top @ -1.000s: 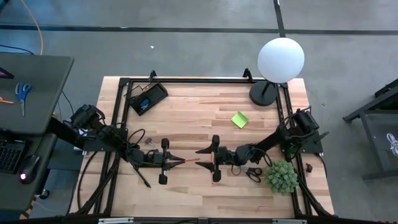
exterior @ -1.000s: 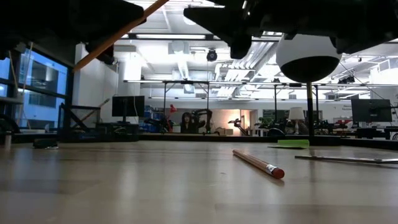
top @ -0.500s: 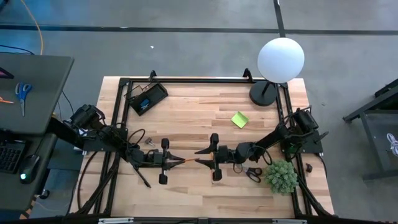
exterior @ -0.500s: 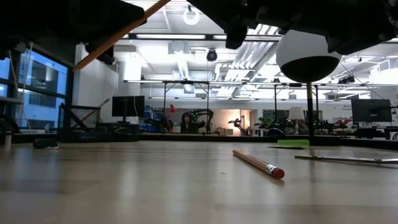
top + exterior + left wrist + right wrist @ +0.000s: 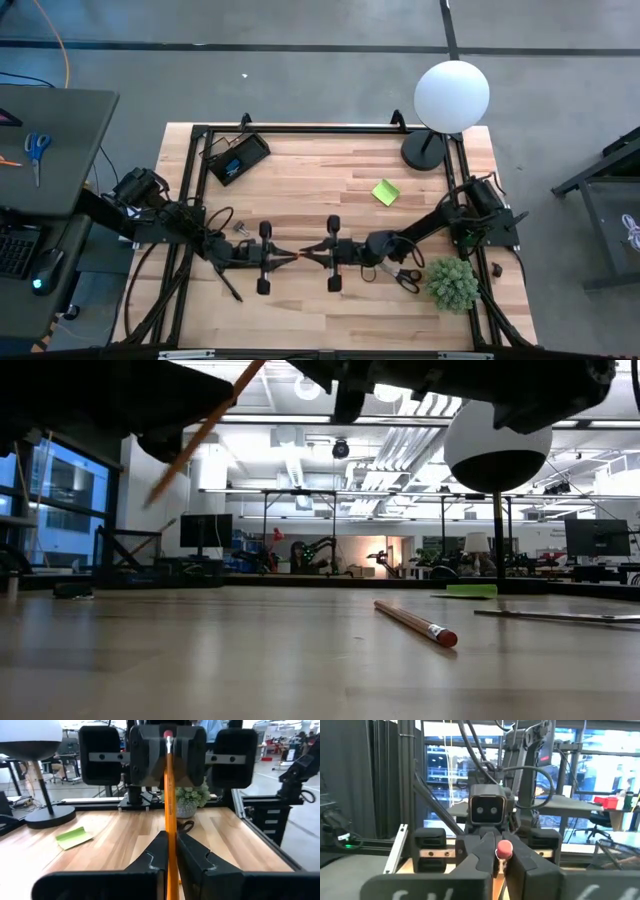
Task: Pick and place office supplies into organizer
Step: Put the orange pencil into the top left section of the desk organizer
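Seen from above: two dark arms meeting nose to nose over the front middle of a wooden desk (image 5: 300, 190). Left gripper (image 5: 283, 257) with jaws narrow, clamped on an orange pencil (image 5: 170, 815) held level above the desk. Right gripper (image 5: 313, 254) facing it, jaws drawn in close around the same pencil's pink eraser end; firm contact hard to confirm. From the left wrist, pencil running straight out between two dark fingers (image 5: 155, 855) to the opposing gripper (image 5: 168, 740). From the right wrist, only the eraser tip (image 5: 504, 848) showing between that arm's fingers (image 5: 475, 857), with the other arm's camera block behind.

Black organizer (image 5: 238, 158) at the back left corner of the desk, well apart from both arms; contents too small to make out. Lime-green sticky-note pad (image 5: 385, 192) lying right of centre. Black-handled scissors (image 5: 404, 278) near the front right, partly covered by the right arm, just beside a small green plant (image 5: 452, 283). Small binder clips (image 5: 240, 229) near the left arm, barely legible. Round white lamp (image 5: 451, 96) at the back right.

From desk height: a second pencil (image 5: 415, 622) flat on the wood, arms cut off at the top edge, held pencil (image 5: 200, 435) slanting overhead.
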You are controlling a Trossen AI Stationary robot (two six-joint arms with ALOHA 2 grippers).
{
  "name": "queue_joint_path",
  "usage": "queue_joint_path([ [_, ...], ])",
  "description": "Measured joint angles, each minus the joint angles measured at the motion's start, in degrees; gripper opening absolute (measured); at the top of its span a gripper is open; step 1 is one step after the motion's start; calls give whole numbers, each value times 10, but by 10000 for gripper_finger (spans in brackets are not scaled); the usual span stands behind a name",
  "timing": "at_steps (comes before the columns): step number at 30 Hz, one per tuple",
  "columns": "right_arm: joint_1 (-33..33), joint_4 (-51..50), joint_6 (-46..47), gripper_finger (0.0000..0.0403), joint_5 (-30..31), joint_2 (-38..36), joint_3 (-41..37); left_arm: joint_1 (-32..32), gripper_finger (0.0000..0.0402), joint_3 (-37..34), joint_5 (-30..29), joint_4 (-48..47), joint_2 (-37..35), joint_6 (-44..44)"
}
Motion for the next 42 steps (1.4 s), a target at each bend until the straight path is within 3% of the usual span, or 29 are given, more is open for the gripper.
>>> queue_joint_path([
  [11,-25,-98,-2,8,-15,0,39,-1,14,0,-43,-22,0,-7],
  [20,-28,-235,8,6,-46,0,94,0,17,-1,-23,-78,0,-71],
  [26,-29,-324,21,6,-55,3,130,0,81,1,-14,-77,-1,-99],
  [34,-32,-344,22,5,-55,3,141,-1,177,1,-11,-78,-22,-96],
  [42,-33,-321,26,10,-70,2,141,0,177,1,-43,-85,-28,-95],
])
